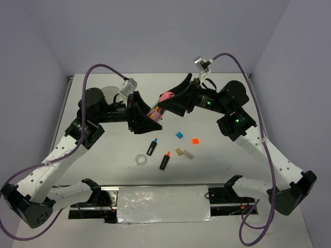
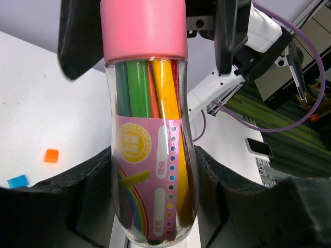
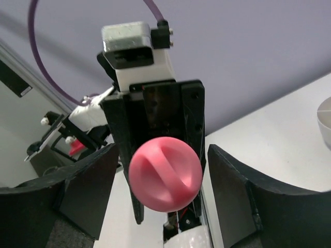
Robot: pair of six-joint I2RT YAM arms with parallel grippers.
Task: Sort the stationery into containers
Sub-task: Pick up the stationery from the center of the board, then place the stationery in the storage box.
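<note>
My left gripper (image 1: 146, 118) is shut on a clear bottle (image 1: 156, 109) of coloured pens with a pink cap (image 1: 166, 96), held tilted above the table. In the left wrist view the bottle (image 2: 150, 170) sits between both pads, pink cap (image 2: 143, 28) up. My right gripper (image 1: 176, 97) is open with its fingers on either side of the cap (image 3: 165, 173), not touching. On the table lie a blue-capped marker (image 1: 152, 146), an orange-capped marker (image 1: 164, 161), a blue square (image 1: 179, 135), an orange square (image 1: 195, 140), tan and grey blocks (image 1: 184, 153) and a tape ring (image 1: 141, 160).
The round whitish dish (image 1: 110, 93) sits at the back left, mostly hidden behind the left arm; its rim shows in the right wrist view (image 3: 325, 121). Grey walls close in the table. A foil-covered strip (image 1: 163, 205) lies at the near edge.
</note>
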